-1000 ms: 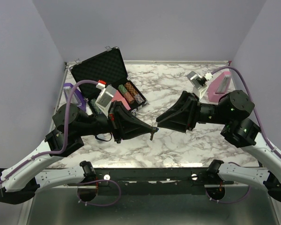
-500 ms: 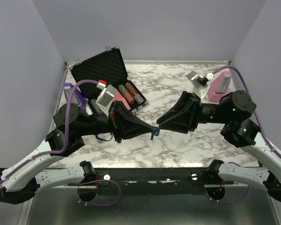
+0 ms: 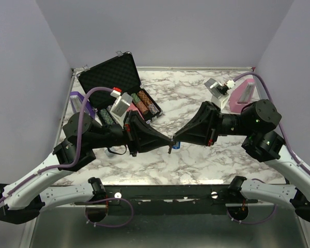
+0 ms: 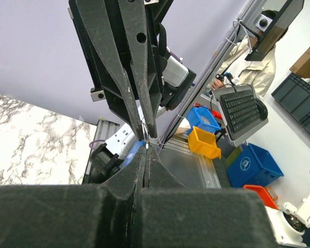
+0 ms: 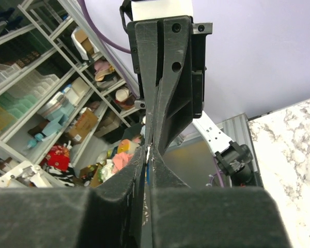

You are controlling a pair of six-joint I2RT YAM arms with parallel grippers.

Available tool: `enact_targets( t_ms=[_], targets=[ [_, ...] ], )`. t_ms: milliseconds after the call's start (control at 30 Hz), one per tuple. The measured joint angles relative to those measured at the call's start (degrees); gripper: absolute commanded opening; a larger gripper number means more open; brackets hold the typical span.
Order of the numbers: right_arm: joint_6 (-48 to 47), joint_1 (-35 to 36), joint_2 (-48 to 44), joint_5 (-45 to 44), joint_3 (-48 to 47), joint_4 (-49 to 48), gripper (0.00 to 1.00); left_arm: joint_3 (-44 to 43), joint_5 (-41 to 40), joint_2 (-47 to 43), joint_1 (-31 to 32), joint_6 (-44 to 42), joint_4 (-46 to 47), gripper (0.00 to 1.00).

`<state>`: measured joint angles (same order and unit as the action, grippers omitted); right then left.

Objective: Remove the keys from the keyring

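Observation:
My left gripper (image 3: 169, 141) and right gripper (image 3: 176, 139) meet tip to tip above the front middle of the marble table (image 3: 196, 160). The small silver key (image 3: 169, 150) hangs just below the left tips. In the left wrist view a thin silver sliver (image 4: 144, 140) sticks out of my shut left gripper (image 4: 146, 149). The keyring's blue tag (image 3: 176, 146) shows under the right tips. In the right wrist view a strip of blue (image 5: 148, 171) sits between the shut fingers of my right gripper (image 5: 149, 150). The thin ring itself is too small to make out.
An open black poker chip case (image 3: 111, 74) with rows of striped chips (image 3: 144, 103) stands at the back left, behind the left arm. A purple object (image 3: 77, 101) lies at the left edge. A pink object (image 3: 238, 101) stands at the back right.
The two grippers have closed the gap and now touch tip to tip. The left arm has shifted a little right. The blue tag now shows beside the right tips.

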<state>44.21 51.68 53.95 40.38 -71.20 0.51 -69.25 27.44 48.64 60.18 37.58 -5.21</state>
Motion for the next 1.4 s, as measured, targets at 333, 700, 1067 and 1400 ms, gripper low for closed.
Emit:
enact_targets(
  t_ms=[333,700,1067,1400],
  targets=[
    [-0.8,0.0,-0.1,0.3,-0.3,1.0,0.01,0.0,0.0,0.2,0.0,0.1,-0.4,0.00],
    [-8.5,0.0,4.0,5.1,-9.3,13.7,0.01,-1.3,0.3,0.4,0.0,-0.1,-3.2,0.00],
    [-17.6,0.0,8.9,10.1,-17.1,27.0,0.01,-2.5,1.6,0.8,0.1,-0.8,-8.6,0.00],
    [-23.3,0.0,11.0,13.6,-18.6,35.3,0.01,-2.5,4.2,1.4,0.1,-1.4,-13.9,0.00]
  ],
)
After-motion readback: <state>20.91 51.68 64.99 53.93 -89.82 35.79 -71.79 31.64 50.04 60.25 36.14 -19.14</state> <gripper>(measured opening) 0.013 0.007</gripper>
